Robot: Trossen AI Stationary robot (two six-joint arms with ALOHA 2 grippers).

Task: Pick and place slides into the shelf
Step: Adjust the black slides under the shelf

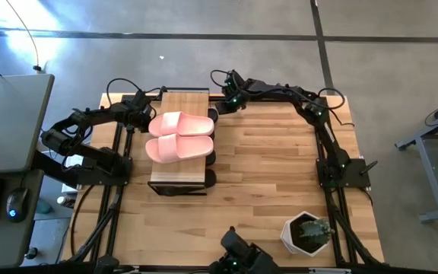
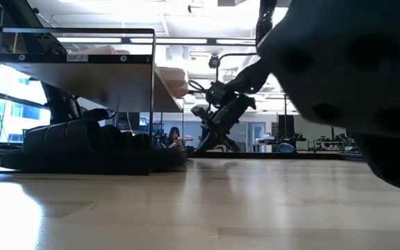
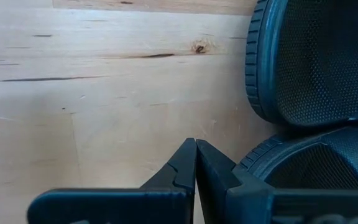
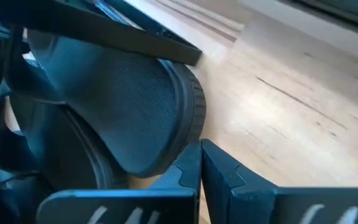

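Slides look all stowed: pink pair [image 1: 179, 137] sits side by side on the shelf's plank top [image 1: 175, 173], and black slides [image 2: 82, 142] lie underneath on the tabletop [image 1: 280, 160], inside the frame, toes poking out on the right edge in the high view. Exact black count not readable; I see no slides loose elsewhere on the tabletop.

Step in hand, my read: placing is done or at the last nudge, with both arms parked at the far end of the shelf.

- Left tool [image 3: 195, 163]: fingers pressed together, pinching nothing. It's low over the tabletop at the shelf's far-left corner, with two black slide soles [image 3: 316, 56] just beside it, not visibly touching.
- Right tool [image 4: 201, 168]: fingers pressed together, empty. It's at the far-right corner of the shelf, with a black slide's textured sole [image 4: 135, 106] just beside or touching it; can't tell which. A frame bar passes above that slide.

Next move, as a guess: if any black slide is sticking out, push it in with the pressed-together tip; otherwise lift straight away from the shelf without catching the frame bar or dragging a slide out.

Potted plant [image 1: 307, 232] at the near right is well clear.
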